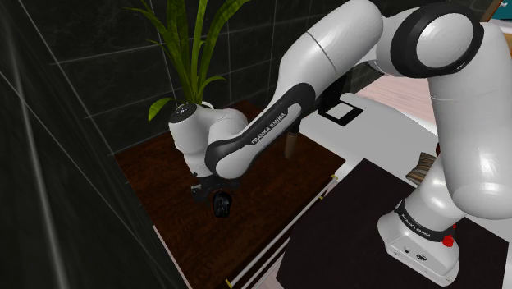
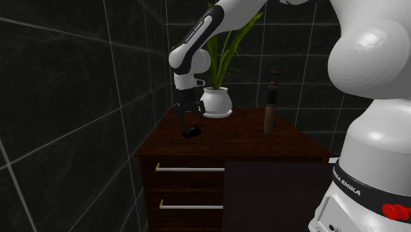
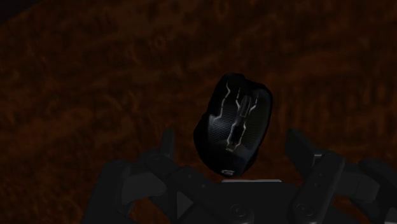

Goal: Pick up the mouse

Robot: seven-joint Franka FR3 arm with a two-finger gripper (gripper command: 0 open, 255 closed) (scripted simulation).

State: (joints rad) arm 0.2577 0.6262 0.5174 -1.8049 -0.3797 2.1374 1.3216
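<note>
While the claw [image 3: 232, 137] hangs spread over the black mouse [image 3: 235, 114], mid-frame on the bench [image 3: 95, 76], nothing is gripped; closing and lifting remain.

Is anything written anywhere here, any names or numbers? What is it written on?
"FRANKA EMIKA": along the forearm.
"FRANKA EMIKA": on the base band.
Mouse: a pale mark at one end, too blurred to read.
No numbers or signs can be read.
</note>
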